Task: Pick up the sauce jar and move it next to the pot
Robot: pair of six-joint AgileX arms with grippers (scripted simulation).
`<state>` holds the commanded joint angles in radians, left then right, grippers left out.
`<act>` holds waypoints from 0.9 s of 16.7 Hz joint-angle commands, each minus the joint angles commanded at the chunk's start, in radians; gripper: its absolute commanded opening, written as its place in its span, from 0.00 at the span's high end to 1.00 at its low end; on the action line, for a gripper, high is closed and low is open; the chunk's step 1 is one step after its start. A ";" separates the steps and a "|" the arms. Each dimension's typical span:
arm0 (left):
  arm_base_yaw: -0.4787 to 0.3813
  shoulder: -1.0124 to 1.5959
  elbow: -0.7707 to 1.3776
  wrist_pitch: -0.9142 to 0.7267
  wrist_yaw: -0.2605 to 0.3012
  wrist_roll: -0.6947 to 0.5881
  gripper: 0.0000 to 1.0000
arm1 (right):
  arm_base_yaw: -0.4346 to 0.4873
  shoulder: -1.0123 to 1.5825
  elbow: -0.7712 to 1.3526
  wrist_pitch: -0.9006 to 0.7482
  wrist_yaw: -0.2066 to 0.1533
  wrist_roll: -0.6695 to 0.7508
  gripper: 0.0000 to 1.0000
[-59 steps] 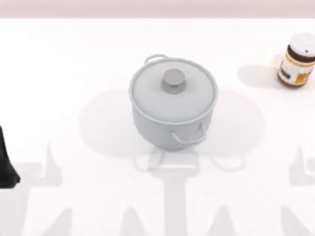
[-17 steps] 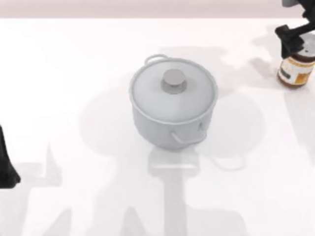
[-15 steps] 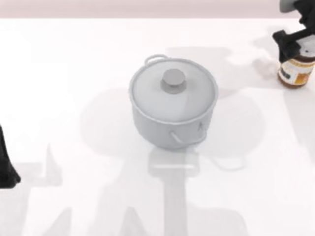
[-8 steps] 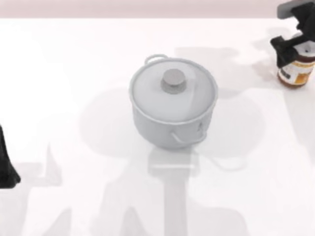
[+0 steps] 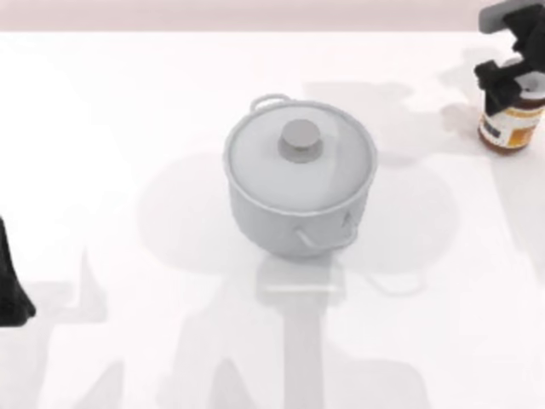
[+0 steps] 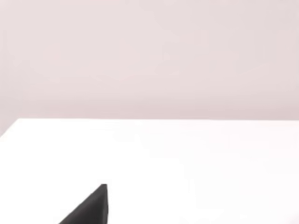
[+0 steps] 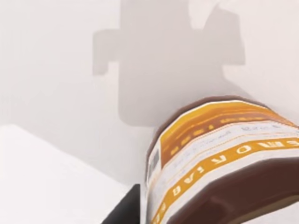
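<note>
Right hand (image 5: 509, 72) atop sauce jar (image 5: 509, 126); orange-white label, lettering unreadable.

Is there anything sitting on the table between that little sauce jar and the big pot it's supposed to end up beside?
Nothing visible. The sauce jar stands at the table's far right with the right gripper at its lid, and the stretch of table between it and the pot holds only shadows.
</note>
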<state>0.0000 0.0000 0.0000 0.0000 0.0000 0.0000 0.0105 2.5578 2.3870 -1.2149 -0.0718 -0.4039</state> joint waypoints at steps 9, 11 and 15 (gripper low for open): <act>0.000 0.000 0.000 0.000 0.000 0.000 0.00 | 0.000 0.000 0.000 0.000 0.000 0.000 1.00; 0.000 0.000 0.000 0.000 0.000 0.000 0.00 | 0.000 0.000 0.000 0.000 0.000 0.000 1.00; 0.000 0.000 0.000 0.000 0.000 0.000 0.00 | -0.002 -0.016 -0.014 -0.002 0.000 0.002 1.00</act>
<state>0.0000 0.0000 0.0000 0.0000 0.0000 0.0000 0.0089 2.5417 2.3725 -1.2167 -0.0719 -0.4015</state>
